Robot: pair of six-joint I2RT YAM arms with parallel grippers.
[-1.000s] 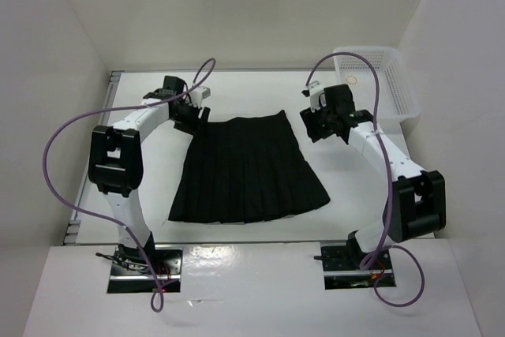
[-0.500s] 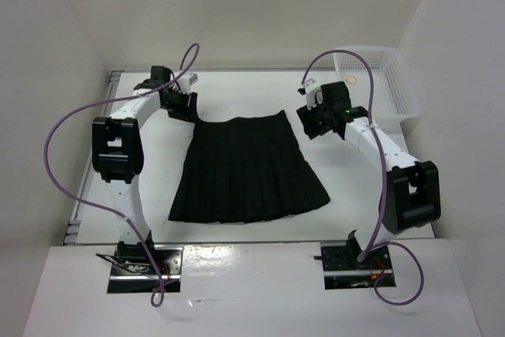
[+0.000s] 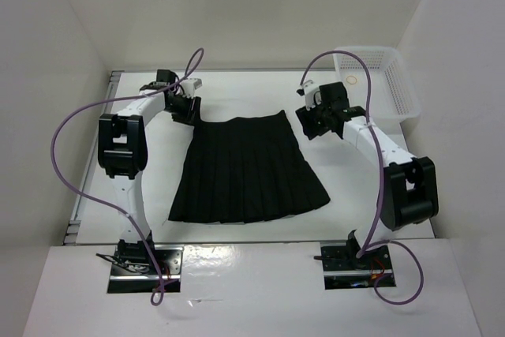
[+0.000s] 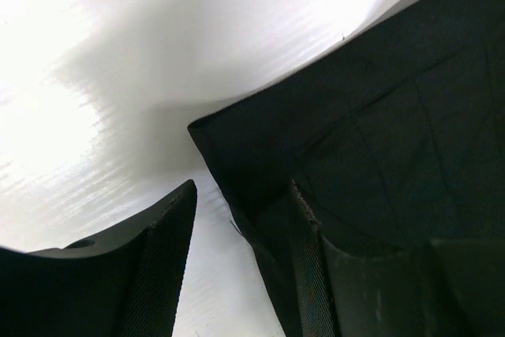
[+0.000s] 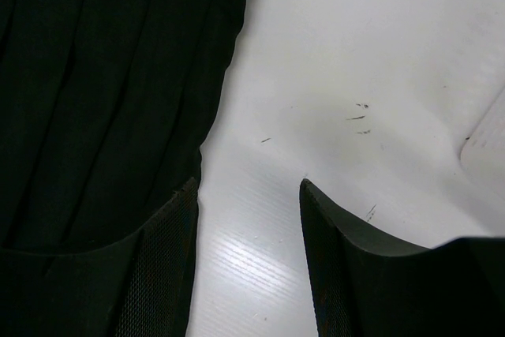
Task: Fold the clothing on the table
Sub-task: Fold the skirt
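Skirt lies flat at the middle of the table, waistband toward 12 o'clock, hem toward 6. Left gripper is at its 11 o'clock corner, jaws apart, astride the fabric edge. Right gripper is at its 1 o'clock corner, jaws apart, just beside the edge.

Left arm and right arm rise from their bases, elbows turned outward, forearms angled inward toward each other at the far side. Left gripper and right gripper both point downward, jaws standing apart
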